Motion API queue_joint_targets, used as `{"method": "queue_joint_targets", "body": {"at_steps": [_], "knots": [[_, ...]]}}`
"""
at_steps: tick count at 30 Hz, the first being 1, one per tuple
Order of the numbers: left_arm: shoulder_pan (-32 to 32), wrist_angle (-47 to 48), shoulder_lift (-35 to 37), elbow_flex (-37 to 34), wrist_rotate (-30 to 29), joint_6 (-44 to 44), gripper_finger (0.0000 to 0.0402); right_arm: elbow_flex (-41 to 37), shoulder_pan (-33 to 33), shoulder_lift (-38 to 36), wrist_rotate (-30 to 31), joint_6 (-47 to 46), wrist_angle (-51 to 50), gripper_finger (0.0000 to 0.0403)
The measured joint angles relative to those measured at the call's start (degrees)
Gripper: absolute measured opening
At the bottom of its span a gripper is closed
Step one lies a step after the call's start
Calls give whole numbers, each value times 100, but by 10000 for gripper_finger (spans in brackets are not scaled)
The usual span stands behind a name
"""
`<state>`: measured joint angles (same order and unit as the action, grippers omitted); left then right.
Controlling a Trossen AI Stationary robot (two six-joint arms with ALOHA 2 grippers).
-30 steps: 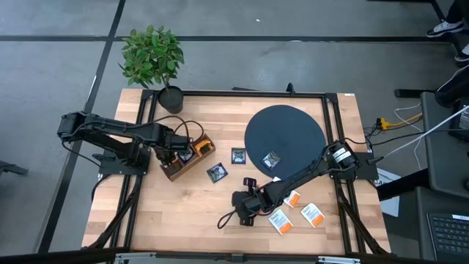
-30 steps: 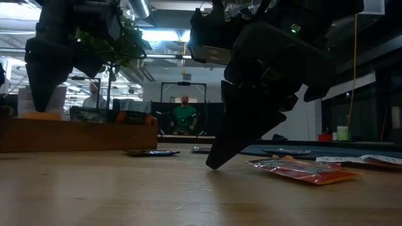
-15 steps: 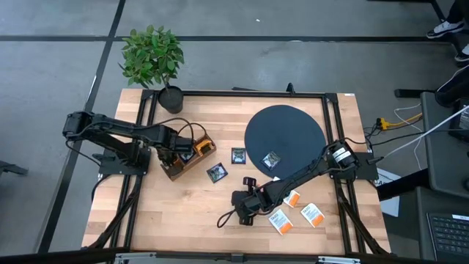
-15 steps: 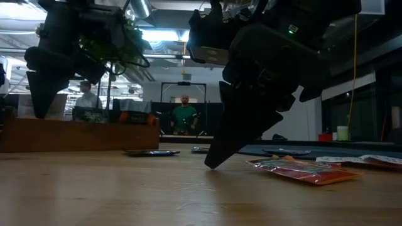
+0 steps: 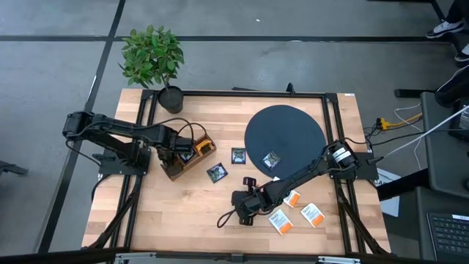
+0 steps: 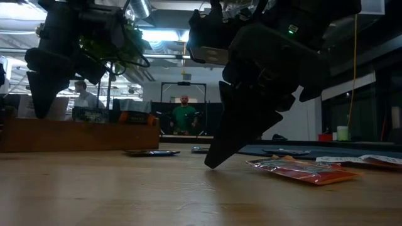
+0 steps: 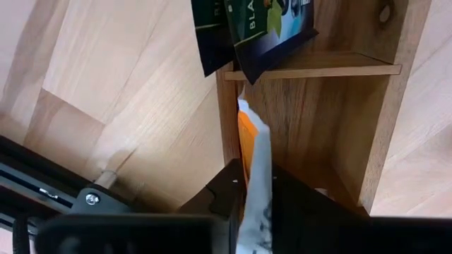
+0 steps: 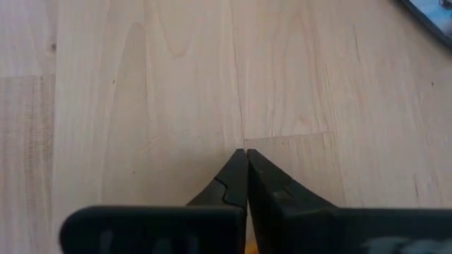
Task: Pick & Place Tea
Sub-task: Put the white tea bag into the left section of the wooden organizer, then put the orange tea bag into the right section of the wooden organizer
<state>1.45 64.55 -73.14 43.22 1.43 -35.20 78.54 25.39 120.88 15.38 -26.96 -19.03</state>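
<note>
1. I have the left end effector (image 7: 256, 185) over the wooden box (image 5: 187, 157), pinching a white-and-orange sachet (image 7: 254, 166) edge-on above an open compartment. I would let go only once the sachet's lower edge is inside the walls, so that it drops upright.
2. The right end effector (image 8: 246, 169) is pressed together with its tips on the bare counter (image 5: 183, 213); it holds nothing, as far as I can see.
3. The neighbouring compartment holds dark sachets (image 7: 265, 28) standing on edge.
4. Loose tea remains: two dark sachets (image 5: 217, 172) on the counter by the box, one on the dark disc (image 5: 284, 137), and three white-and-orange ones (image 5: 313, 214) near the right arm.
</note>
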Motion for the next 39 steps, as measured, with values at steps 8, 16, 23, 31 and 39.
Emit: {"method": "queue_joint_targets", "body": {"at_steps": [8,16,23,31,39], "knots": [[0,2,0,0,-7,-3,67,0,0,0,0,0,0,21],[0,499,33,597,-722,149,63,0,0,0,0,0,0,14],[0,1210,35,1686,-884,290,64,0,0,0,0,0,0,9],[-28,985,41,2890,-388,-57,67,9,-9,-4,52,-178,-340,22],[-555,-442,-75,2942,-28,-380,63,-22,0,-392,127,-429,-902,7]]}}
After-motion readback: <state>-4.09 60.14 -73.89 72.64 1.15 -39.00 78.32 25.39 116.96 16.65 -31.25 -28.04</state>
